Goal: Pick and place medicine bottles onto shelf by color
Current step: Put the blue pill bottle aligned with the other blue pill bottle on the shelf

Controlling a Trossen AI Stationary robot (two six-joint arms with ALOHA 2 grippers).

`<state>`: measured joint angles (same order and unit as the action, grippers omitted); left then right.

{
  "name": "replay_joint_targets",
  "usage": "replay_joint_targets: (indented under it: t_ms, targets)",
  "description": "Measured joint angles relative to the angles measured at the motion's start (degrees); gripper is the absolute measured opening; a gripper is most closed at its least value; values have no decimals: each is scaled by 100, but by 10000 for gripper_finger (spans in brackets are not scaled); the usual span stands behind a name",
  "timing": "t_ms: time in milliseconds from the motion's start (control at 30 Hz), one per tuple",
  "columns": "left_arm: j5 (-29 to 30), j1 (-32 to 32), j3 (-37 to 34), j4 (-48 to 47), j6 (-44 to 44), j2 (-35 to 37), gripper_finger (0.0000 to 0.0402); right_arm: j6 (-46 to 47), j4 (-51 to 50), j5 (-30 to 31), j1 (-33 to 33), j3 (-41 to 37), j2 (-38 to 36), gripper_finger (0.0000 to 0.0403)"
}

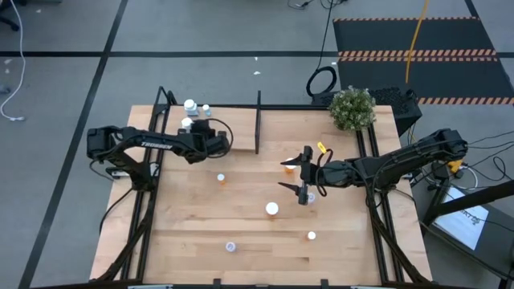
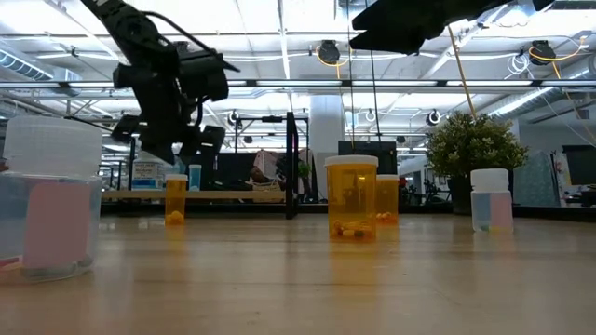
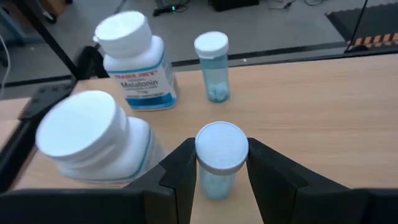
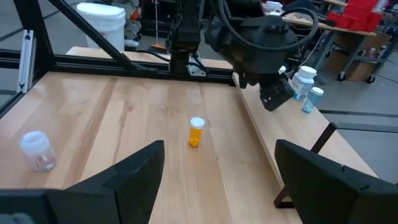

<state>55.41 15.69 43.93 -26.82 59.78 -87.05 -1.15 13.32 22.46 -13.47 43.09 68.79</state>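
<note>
So my left gripper (image 3: 222,180) is clamped on a small pale blue medicine bottle with a white ribbed cap (image 3: 221,155), over the back-left part of the light-wood plank shelf (image 1: 237,128). From overhead that bottle is pretty much hidden under my wrist, and in the wrist view its lower half shows between my fingers (image 3: 180,180), but I can't tell if it's touching the shelf.

Right beside it is a fat white bottle with a white cap (image 3: 93,140), tilted and partly hidden behind my gripper. Behind it stand a white bottle with a blue-edged printed label (image 3: 135,62) and a slim pale blue bottle with a white cap (image 3: 212,67), both upright.

My right gripper (image 1: 295,175) hangs above the middle of the counter (image 1: 193,233), fingers wide apart, holding nothing. In the low view it's only a dark shape cut off at the top.

Out on the counter: a small orange bottle (image 1: 221,179), a bigger orange bottle with a white cap (image 1: 272,209), and two pale ones near the front (image 1: 230,247) (image 1: 312,236), too small to judge from above.
</note>
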Motion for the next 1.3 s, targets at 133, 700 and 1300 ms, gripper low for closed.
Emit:
replay_joint_targets:
  t_ms: [133, 700, 1300]
  targets:
    - [75, 43, -138, 163, 53, 4, 133, -1, 0, -2, 0, 0, 0, 297]
    - [7, 82, -145, 484, -147, 4, 133, -63, 16, -2, 0, 0, 0, 297]
    - [-93, 113, -149, 514, -171, 1, 156, -63, 15, 0, 0, 0, 0, 297]
